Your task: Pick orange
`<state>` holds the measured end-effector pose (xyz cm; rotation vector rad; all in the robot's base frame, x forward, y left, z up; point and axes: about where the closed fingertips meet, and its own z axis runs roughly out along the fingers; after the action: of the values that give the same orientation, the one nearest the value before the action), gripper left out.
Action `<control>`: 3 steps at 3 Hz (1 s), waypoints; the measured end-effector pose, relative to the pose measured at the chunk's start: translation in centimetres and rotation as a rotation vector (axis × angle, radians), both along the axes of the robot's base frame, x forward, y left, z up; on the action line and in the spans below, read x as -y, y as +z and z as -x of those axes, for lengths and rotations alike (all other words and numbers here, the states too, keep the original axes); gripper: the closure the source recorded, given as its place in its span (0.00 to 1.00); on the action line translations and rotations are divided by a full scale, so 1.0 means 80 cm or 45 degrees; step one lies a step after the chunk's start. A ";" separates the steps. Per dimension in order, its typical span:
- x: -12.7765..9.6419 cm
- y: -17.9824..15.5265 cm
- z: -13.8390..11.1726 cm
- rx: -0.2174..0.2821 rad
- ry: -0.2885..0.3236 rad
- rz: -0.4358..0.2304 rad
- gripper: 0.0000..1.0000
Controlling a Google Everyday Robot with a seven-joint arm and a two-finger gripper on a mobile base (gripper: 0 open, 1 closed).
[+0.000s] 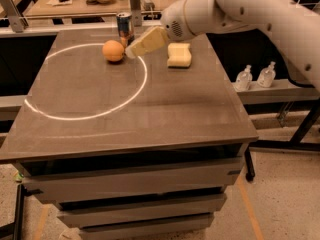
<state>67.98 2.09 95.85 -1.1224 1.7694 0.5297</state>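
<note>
One broad grey bench (150, 114) carries everything, with a pale ring (90, 115) marked across its left half. The white arm (260, 9) reaches in from the far right, slanting down and leftward, so the tool (131, 50) meets the fruit from the side rather than from above. Its tip lies just right of the orange (113, 50). Whether the tool is open or closed I cannot tell; it seems to grip nothing. The yellow sponge (179, 54) lies to its right, not wanted. The drink can (124, 25) stands close behind the orange and may crowd a grasp. The orange itself rests on the bench, just inside the ring's far edge.
</note>
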 end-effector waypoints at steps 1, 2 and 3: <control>-0.041 -0.004 -0.035 0.000 0.046 -0.034 0.00; -0.076 -0.019 -0.052 -0.039 0.095 -0.056 0.00; -0.101 -0.040 -0.066 -0.090 0.134 -0.059 0.00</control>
<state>73.29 10.20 92.68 -1.1818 1.7563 0.6774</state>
